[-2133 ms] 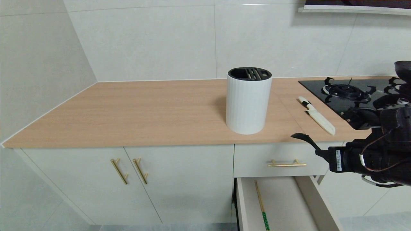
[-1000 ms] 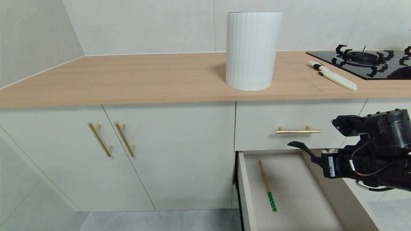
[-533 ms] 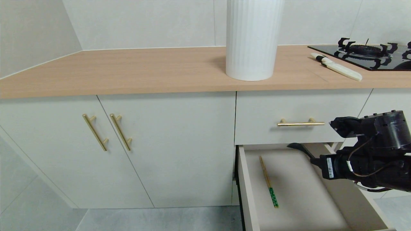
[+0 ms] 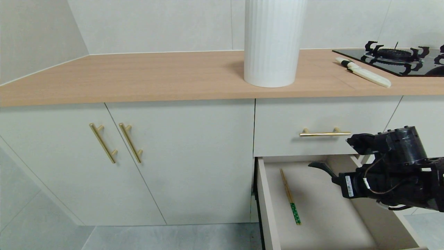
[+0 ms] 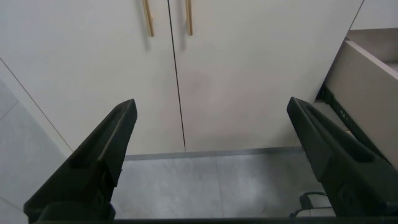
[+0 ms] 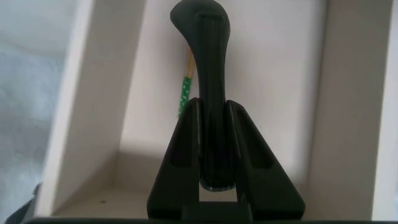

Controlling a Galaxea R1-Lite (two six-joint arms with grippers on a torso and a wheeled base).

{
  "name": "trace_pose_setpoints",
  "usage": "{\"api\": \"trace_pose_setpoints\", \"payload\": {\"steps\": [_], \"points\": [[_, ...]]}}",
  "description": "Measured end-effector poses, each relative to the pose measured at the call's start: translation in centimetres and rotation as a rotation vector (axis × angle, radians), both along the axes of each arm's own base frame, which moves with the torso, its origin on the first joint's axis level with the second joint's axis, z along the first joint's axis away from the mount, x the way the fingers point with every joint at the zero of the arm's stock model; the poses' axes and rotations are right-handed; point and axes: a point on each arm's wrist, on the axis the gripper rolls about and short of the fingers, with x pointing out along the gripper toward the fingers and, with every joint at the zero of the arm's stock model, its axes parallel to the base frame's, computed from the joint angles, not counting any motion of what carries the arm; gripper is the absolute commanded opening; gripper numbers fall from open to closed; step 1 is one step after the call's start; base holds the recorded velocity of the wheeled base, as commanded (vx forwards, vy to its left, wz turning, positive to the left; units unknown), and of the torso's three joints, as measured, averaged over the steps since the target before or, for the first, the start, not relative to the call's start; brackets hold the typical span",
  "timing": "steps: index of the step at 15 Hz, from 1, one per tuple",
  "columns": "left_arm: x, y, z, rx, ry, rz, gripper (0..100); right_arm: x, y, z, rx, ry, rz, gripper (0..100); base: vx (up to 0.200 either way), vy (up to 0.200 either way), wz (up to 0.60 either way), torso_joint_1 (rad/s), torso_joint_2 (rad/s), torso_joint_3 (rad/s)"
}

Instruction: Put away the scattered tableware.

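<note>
My right gripper (image 4: 341, 181) is shut on a black utensil (image 4: 321, 167) whose curved end sticks out over the open lower drawer (image 4: 264, 208). In the right wrist view the black utensil (image 6: 200, 37) runs between the gripper's fingers (image 6: 186, 134), above the drawer floor. A pair of wooden chopsticks with green ends (image 4: 290, 200) lies in the drawer, and the chopsticks (image 6: 185, 87) sit just beside the utensil. A cream knife (image 4: 364, 72) lies on the wooden counter. My left gripper (image 5: 211, 109) is open and empty, low before the cabinet doors.
A tall white ribbed holder (image 4: 272, 41) stands on the counter (image 4: 156, 74). A black gas hob (image 4: 399, 59) is at the far right. The upper drawer with a gold handle (image 4: 324, 133) is closed just above my right arm. Double cabinet doors (image 4: 114, 142) are closed.
The head camera has dropped lower. In the last half second my right gripper, with the utensil, has shifted slightly left and lower over the drawer.
</note>
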Motion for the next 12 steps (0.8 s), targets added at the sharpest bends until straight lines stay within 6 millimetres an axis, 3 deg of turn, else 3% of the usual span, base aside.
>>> {"api": "trace_pose_setpoints", "payload": {"steps": [4, 8, 12], "points": [[0.0, 0.0, 0.0, 0.000, 0.001, 0.000, 100, 2.0, 0.5, -2.4, -0.060, 0.036, -0.063, 0, 0.000, 0.000, 0.00, 0.000, 0.00, 0.000], [0.0, 0.0, 0.0, 0.000, 0.000, 0.000, 100, 4.5, 1.3, -6.5, -0.108, 0.126, -0.121, 0, 0.000, 0.000, 0.00, 0.000, 0.00, 0.000], [0.0, 0.0, 0.0, 0.000, 0.000, 0.000, 100, 6.9, 1.6, -10.2, -0.116, 0.094, -0.166, 0, 0.000, 0.000, 0.00, 0.000, 0.00, 0.000]]}}
